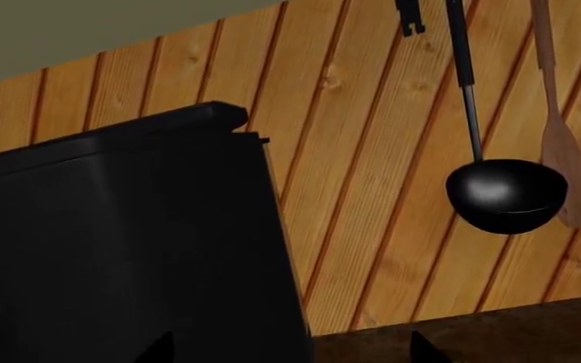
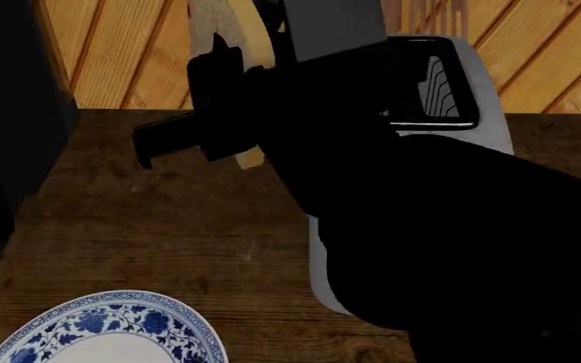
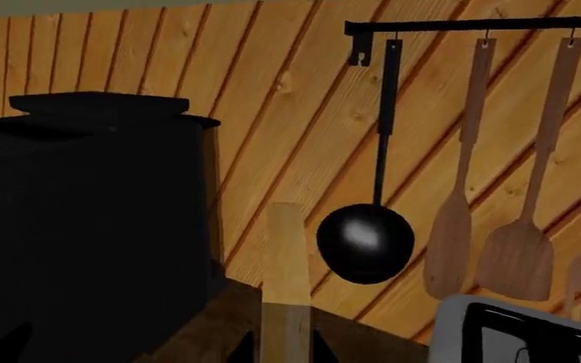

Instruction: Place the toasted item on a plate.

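The toasted item (image 3: 285, 280) is a tan slice seen edge-on in the right wrist view, standing upright between my right gripper's (image 3: 278, 349) fingertips. In the head view my right gripper (image 2: 232, 113) holds the slice (image 2: 251, 156) in the air over the wooden counter, left of the toaster (image 2: 452, 83). The plate (image 2: 175, 325), white with a blue floral rim, lies at the counter's near left, well in front of the slice. My left gripper (image 1: 290, 352) is open and empty, its two fingertips wide apart, facing a black appliance (image 1: 119, 249).
A black ladle (image 3: 365, 240) and wooden spatulas (image 3: 517, 257) hang from a rail on the plank wall behind the counter. A tall black appliance (image 2: 8, 113) stands at the counter's left end. My dark right arm hides most of the toaster's front.
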Controlling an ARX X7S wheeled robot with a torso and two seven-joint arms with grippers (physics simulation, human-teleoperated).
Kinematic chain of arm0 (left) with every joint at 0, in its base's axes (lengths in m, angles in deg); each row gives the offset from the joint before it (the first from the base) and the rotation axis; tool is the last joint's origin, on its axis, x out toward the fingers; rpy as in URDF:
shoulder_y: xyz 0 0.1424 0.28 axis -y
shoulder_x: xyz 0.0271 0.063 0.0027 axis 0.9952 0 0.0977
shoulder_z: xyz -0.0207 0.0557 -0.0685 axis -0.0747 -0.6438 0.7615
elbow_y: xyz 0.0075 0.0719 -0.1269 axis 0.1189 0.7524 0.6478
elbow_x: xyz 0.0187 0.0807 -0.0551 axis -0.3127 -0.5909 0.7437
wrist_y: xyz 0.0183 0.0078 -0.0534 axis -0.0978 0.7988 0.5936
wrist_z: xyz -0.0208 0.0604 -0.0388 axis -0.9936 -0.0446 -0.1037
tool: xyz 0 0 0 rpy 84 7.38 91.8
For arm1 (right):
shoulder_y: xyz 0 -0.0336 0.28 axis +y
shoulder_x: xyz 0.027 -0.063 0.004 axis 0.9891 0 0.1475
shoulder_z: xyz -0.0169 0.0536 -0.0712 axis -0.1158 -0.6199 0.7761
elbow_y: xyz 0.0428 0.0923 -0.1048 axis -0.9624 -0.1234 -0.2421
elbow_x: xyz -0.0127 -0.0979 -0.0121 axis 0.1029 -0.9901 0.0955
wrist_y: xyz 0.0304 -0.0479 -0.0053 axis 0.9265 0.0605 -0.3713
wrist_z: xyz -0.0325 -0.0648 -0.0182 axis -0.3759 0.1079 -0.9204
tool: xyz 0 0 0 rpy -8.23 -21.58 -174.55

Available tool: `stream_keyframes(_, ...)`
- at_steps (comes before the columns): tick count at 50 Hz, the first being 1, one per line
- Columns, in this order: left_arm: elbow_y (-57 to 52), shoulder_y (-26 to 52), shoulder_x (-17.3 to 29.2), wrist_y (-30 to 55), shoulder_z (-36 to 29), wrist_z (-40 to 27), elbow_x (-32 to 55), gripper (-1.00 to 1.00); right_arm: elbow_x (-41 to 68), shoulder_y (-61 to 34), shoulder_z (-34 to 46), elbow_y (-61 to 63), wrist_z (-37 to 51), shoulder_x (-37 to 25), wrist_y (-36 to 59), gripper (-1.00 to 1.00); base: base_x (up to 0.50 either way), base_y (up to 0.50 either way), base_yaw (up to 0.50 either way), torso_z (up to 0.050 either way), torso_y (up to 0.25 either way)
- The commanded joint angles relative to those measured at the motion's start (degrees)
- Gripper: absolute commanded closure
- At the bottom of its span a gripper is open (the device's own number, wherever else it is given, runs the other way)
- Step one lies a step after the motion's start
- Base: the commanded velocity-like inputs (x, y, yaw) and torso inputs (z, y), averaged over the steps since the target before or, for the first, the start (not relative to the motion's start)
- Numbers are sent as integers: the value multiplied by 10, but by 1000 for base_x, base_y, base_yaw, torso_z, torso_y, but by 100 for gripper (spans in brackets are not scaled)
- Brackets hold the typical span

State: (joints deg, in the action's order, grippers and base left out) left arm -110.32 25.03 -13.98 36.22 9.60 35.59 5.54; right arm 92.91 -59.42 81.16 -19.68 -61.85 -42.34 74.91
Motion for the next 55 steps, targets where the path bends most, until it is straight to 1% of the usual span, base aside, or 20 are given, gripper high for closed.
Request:
stream_keyframes(1,-33,-24,16,25,36,-15,-12,-100,203,52,-32,23,144,26,2,100,0,0,3,0,0)
stream_keyframes(2,-35,-29,17,25,37,-14,-11,-100,234,57,-42,15,168,32,-1,100,0,0,0,0,0)
stream_keyframes(5,-39,-29,19,31,41,-16,-10,-100,248,71,-32,13,173,26,-18,100,0,0,2,0,0)
stream_keyframes(6,-41,-27,18,33,43,-17,-9,-100,274,76,-37,4,192,31,-22,100,0,0,0,0,0)
stream_keyframes(8,-42,-28,19,33,44,-17,-9,-100,283,85,-32,1,191,29,-37,100,0,0,0,0,0)
stream_keyframes(9,-42,-29,21,34,43,-17,-10,-100,269,93,-27,2,180,26,-48,100,0,0,0,0,0)
stream_keyframes(12,-45,-28,22,39,42,-17,-8,-100,293,118,-24,-1,184,28,-64,100,0,0,0,0,0)
stream_keyframes(17,-46,-24,24,45,42,-18,-7,-100,298,142,-16,3,190,24,-91,100,0,0,0,0,0)
stream_keyframes(18,-46,-23,24,45,40,-18,-7,-100,320,147,-16,5,198,27,-95,100,0,0,0,0,0)
stream_keyframes(25,-51,-31,26,42,49,-18,-5,-100,355,210,12,64,238,29,-124,100,0,0,0,0,0)
stream_keyframes(30,-53,-33,28,45,51,-19,-5,-100,386,234,28,84,254,23,-145,100,0,0,0,0,0)
stream_keyframes(35,-55,-35,28,45,51,-22,-5,-100,426,263,54,112,290,23,-163,100,0,0,0,0,0)
stream_keyframes(45,-57,-34,29,47,53,-22,-2,-100,434,296,83,141,302,14,-187,100,0,0,0,0,0)
stream_keyframes(55,-51,-27,29,44,47,-23,-3,-100,406,347,102,167,266,21,-214,100,0,0,0,0,0)
